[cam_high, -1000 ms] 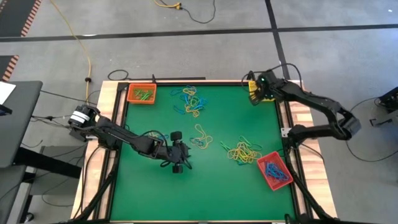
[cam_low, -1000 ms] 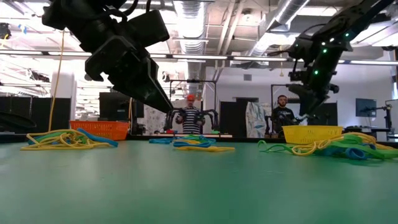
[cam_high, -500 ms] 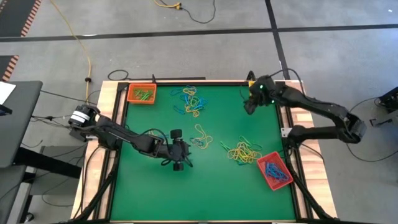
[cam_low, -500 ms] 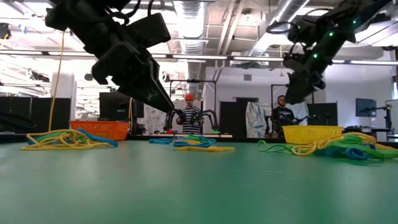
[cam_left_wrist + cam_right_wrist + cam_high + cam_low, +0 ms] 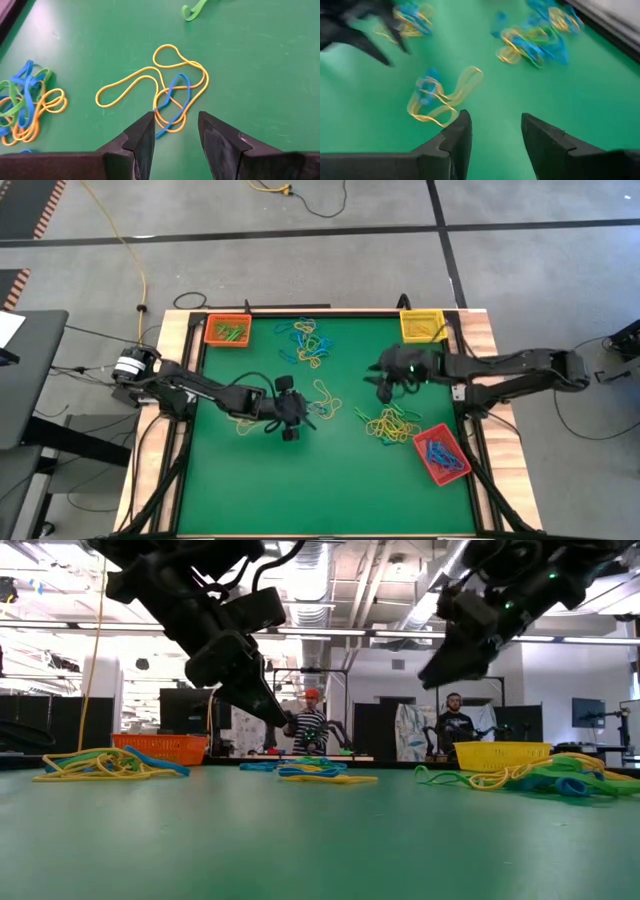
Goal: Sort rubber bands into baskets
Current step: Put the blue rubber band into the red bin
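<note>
The red basket (image 5: 441, 455) sits by the near right corner of the table (image 5: 230, 490), holding blue bands. Just beyond it lies a mostly yellow heap (image 5: 392, 423).

In the middle of the table is a small tangle (image 5: 167, 97) of yellow loops with one blue loop. Its long side runs slantwise toward the far edge. The left gripper (image 5: 175, 131) hangs right over its near end with its fingers apart and nothing between them. The right gripper (image 5: 492, 131) hangs just to the right of the same tangle, fingers also apart and empty.

Both grippers are near one tangle, so they could bump. The blue loop is woven into the yellow ones, so a pinch might lift both colors together.

A bigger mixed heap (image 5: 307, 340) lies near the far edge. The orange basket (image 5: 228, 331) is at the far left corner and the yellow basket (image 5: 422, 325) at the far right corner.
</note>
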